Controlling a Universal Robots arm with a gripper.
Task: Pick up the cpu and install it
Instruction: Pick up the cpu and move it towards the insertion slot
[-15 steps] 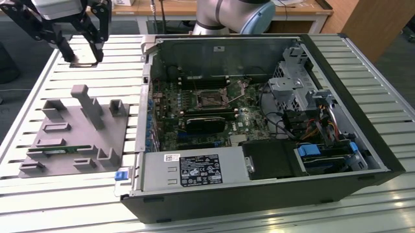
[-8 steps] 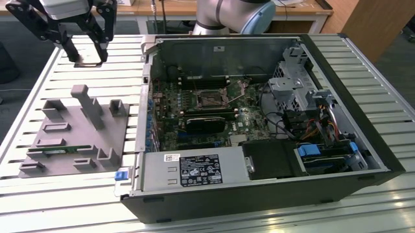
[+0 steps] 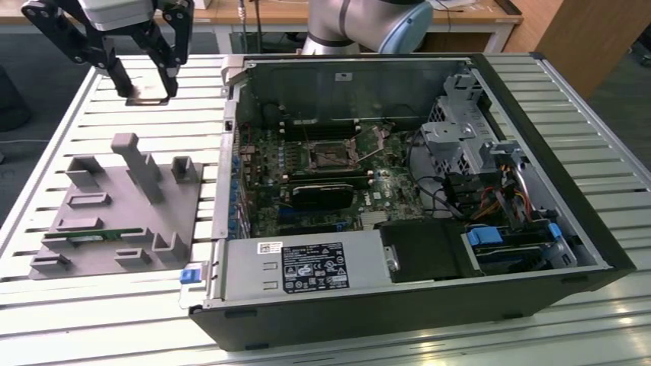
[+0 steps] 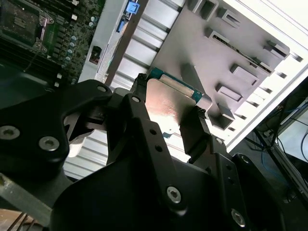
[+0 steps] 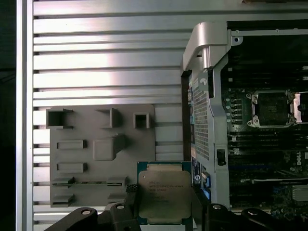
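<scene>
The cpu (image 3: 149, 100), a flat square chip with a silver-grey metal top on a green board, hangs in the air above the slatted table, at the exterior view's far left. My gripper (image 3: 146, 93) is shut on it, one black finger on each of two opposite edges. In both wrist views the cpu (image 4: 168, 108) (image 5: 163, 192) sits between the fingers (image 4: 140, 103), with the grey tray (image 5: 96, 166) beneath and beside it. The motherboard's dark metal-framed socket (image 3: 333, 155) (image 5: 271, 108) lies inside the open computer case, well apart from the gripper.
The open computer case (image 3: 569, 252) covers the exterior view's middle and right, with drive cages and cables inside. The grey tray (image 3: 122, 221) with upright holders lies left of it, a thin green memory stick (image 3: 97, 237) in one slot. The case wall (image 3: 236, 114) stands between tray and socket.
</scene>
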